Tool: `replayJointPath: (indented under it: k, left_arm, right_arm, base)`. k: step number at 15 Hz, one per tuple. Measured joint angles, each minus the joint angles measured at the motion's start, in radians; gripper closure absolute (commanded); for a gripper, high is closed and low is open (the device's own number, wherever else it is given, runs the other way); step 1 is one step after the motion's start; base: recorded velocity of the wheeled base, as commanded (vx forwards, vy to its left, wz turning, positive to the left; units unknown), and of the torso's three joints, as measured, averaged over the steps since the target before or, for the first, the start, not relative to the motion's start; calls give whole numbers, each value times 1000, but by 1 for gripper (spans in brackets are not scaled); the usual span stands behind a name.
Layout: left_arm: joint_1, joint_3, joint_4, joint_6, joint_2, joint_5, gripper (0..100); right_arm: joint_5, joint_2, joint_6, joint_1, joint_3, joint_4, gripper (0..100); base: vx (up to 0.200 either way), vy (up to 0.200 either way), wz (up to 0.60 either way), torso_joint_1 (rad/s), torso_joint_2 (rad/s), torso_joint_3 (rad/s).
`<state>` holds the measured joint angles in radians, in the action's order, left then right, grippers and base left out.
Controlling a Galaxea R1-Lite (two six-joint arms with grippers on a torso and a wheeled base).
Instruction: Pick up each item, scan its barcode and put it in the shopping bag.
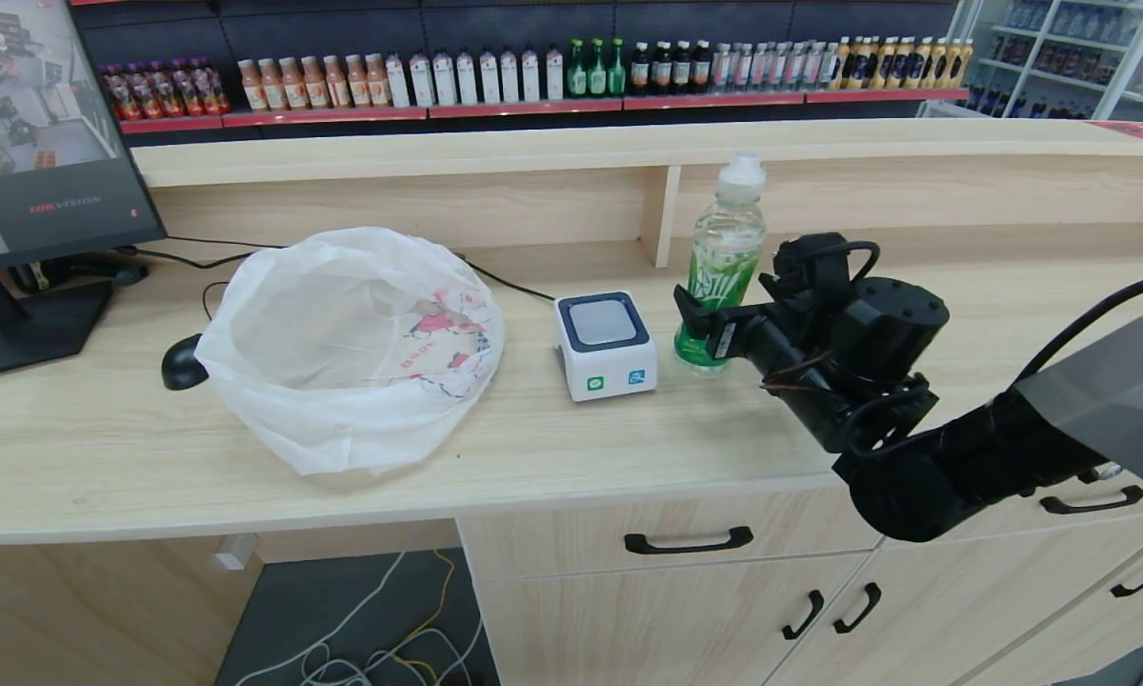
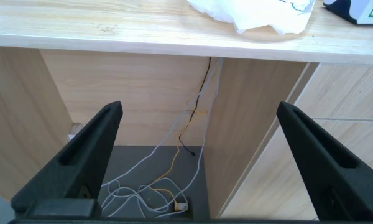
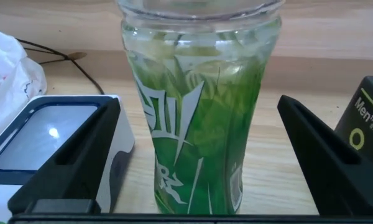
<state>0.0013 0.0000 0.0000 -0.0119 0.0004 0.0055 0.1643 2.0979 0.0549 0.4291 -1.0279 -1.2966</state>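
Note:
A clear bottle of green drink (image 1: pixel 724 262) with a white cap stands upright on the wooden counter (image 1: pixel 533 448), just right of the white barcode scanner (image 1: pixel 605 343). My right gripper (image 1: pixel 708 329) is open at the bottle's lower part. In the right wrist view the bottle (image 3: pixel 199 124) stands between the two spread fingers (image 3: pixel 68 168), with a gap on each side. The white plastic shopping bag (image 1: pixel 352 343) lies open left of the scanner. My left gripper (image 2: pixel 199 106) is open and holds nothing, below the counter's front edge, facing cables on the floor.
A dark box (image 3: pixel 367 124) stands close beside the bottle. A monitor (image 1: pixel 38 143) and a black mouse (image 1: pixel 183 362) sit at the counter's left. A raised wooden ledge (image 1: pixel 629 143) runs behind, with shelves of bottles beyond. Drawers (image 1: pixel 686 543) lie under the counter.

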Motion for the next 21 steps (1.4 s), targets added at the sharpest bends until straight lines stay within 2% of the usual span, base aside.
replayJointPath:
  k: [11,16,21]
  left_arm:
    - [0,0,0,0,0,0,0]
    - [0,0,0,0,0,0,0]
    - [0,0,0,0,0,0,0]
  right_arm:
    - [-6,51,0,-28,-109,34,0]
    - [-23,80,0,-40,-230,161,0]
    - [-24,92,1,-41,-283,182,0]
  base:
    - [0,0,0,0,0,0]
    - [0,0,0,0,0,0]
    - [0,0,0,0,0,0]
